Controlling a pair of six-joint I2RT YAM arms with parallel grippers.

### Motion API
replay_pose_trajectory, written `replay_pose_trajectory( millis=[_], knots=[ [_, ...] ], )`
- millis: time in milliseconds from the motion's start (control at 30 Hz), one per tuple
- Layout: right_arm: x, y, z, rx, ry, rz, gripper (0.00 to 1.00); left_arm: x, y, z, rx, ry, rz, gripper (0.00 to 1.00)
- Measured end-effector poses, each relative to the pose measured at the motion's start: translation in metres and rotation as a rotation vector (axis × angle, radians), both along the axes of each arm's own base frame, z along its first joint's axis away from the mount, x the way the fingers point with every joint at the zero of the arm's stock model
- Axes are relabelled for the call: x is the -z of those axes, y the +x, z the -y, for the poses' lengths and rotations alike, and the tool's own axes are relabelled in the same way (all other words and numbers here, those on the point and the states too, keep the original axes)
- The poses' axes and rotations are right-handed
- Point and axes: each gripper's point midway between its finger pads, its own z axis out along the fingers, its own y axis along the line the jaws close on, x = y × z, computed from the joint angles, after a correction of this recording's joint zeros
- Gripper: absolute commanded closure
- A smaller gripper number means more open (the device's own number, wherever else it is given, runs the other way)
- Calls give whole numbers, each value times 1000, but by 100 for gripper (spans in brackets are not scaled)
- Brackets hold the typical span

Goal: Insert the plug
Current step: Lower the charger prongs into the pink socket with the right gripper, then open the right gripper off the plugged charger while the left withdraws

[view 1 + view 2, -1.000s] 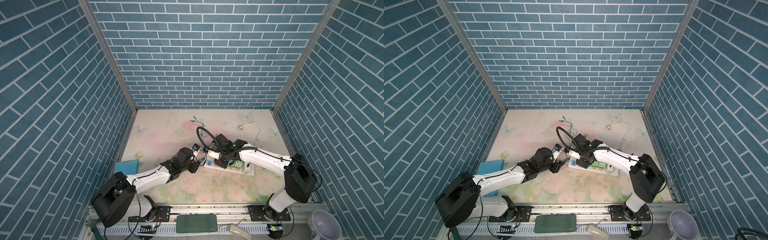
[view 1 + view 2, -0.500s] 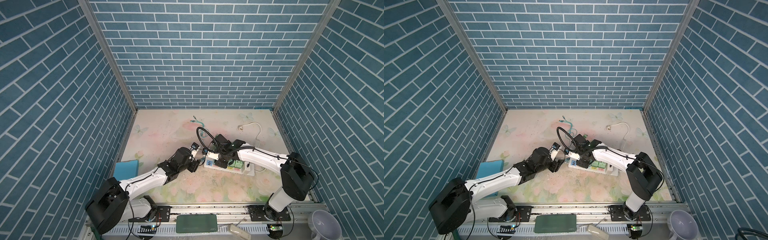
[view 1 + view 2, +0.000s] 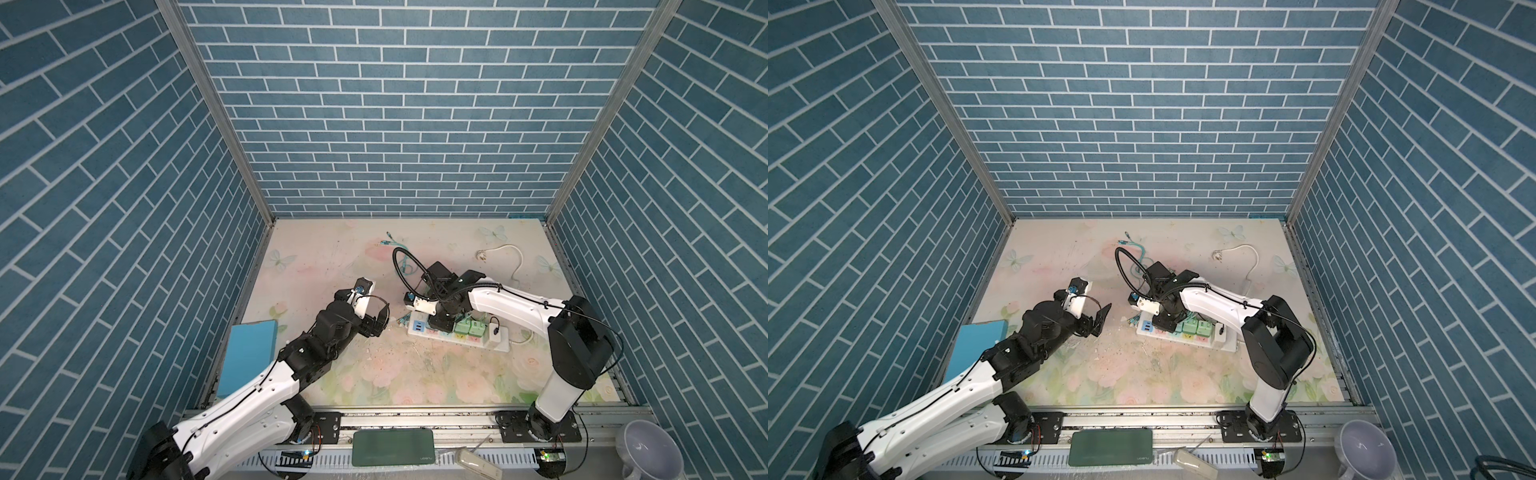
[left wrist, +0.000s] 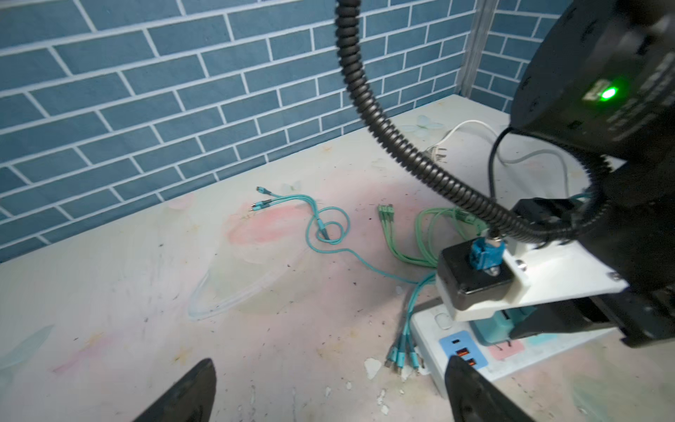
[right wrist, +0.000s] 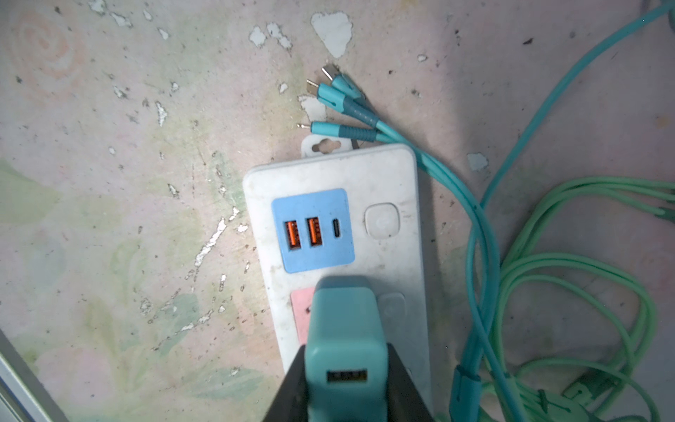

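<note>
Over the pink socket (image 5: 300, 321) of the power strip (image 5: 387, 175), beside its blue USB panel (image 5: 314, 263), your right gripper (image 5: 347, 387) clamps the teal plug (image 5: 343, 321), long axis pointing down at the socket. Your left gripper (image 4: 328, 376) hangs open, empty, off the strip's USB end.

A floral-printed tabletop (image 3: 415, 386), scuffed and chipped in places, is boxed in by blue brick-pattern walls (image 3: 395, 104). A light blue box (image 3: 249, 353) sits at its left edge in both top views. Near the back right a white cord (image 3: 506, 246) lies in a curve. A teal cable (image 4: 328, 234) makes a small loop toward the back, and a bundle of pale green cables (image 5: 584, 285) lies coiled near it. Three teal connector ends (image 5: 338, 98) rest fanned on the tabletop. Off the front edge sit a dark green pad (image 3: 392, 446) and, far right, a pale bowl (image 3: 648, 451).
</note>
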Motion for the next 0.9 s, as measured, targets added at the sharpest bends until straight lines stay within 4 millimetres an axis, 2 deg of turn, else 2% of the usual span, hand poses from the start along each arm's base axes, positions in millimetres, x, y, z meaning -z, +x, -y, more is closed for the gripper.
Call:
replay_pose_trajectory(
  millis=[133, 300, 467, 500, 533, 633, 733, 767, 800, 900],
  knots=[
    [-8, 3, -2, 10, 16, 19, 78, 10, 4, -16, -78, 44, -6, 0],
    [-11, 5, -2, 52, 19, 25, 49, 24, 10, -35, -189, 107, -35, 0],
    [-14, 7, -2, 74, 23, 39, 40, 27, 11, -60, -317, 142, -40, 0],
    [-15, 7, -2, 81, 25, 42, 31, 27, 11, -65, -344, 144, -38, 0],
    [-17, 8, -2, 89, 28, 45, 28, 26, 10, -71, -371, 148, -34, 0],
    [-24, 9, 0, 100, 31, 60, 27, 19, 8, -89, -457, 153, -8, 0],
    [-37, 11, 0, 108, 46, 82, 26, 17, 5, -111, -547, 165, 18, 0],
    [-44, 12, 0, 113, 59, 93, 9, 17, 4, -117, -575, 171, 23, 0],
    [-52, 13, 0, 127, 74, 104, 2, 18, 2, -125, -606, 178, 30, 0],
    [-83, 15, 0, 149, 138, 159, 1, 16, -1, -147, -697, 189, 47, 0]
  ],
)
